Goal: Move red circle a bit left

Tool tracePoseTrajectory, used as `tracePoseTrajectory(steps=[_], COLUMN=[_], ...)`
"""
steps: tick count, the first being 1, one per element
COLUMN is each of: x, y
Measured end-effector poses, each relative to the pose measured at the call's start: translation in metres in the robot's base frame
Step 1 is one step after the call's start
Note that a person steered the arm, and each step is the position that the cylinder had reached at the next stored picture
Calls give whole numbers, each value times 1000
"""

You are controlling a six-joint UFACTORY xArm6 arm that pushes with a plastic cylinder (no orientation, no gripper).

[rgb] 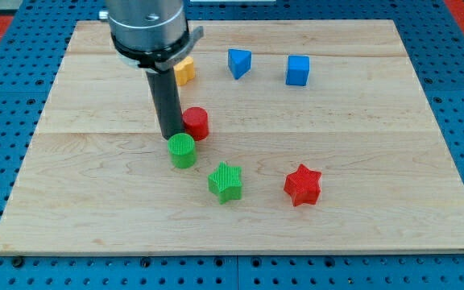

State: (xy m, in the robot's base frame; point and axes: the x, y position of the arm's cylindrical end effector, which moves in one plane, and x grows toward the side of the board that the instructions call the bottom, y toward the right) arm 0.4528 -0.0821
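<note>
The red circle (196, 123) stands near the middle of the wooden board (361, 137). My tip (171, 136) is down on the board just to the left of the red circle, touching or nearly touching its left side. The green circle (182, 151) sits directly below my tip, close to it. The rod rises from the tip to the arm's round head at the view's top.
A green star (225, 181) and a red star (303, 185) lie toward the view's bottom. A yellow block (184, 71), partly hidden by the arm, a blue triangle (238, 63) and a blue cube (298, 70) lie near the view's top.
</note>
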Motion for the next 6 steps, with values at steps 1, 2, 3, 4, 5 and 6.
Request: tracePoseTrajectory(steps=[1,2,3,4,5,6], x=[3,6,11,28,67,131], y=[-12,-34,-37,-44,-45,5])
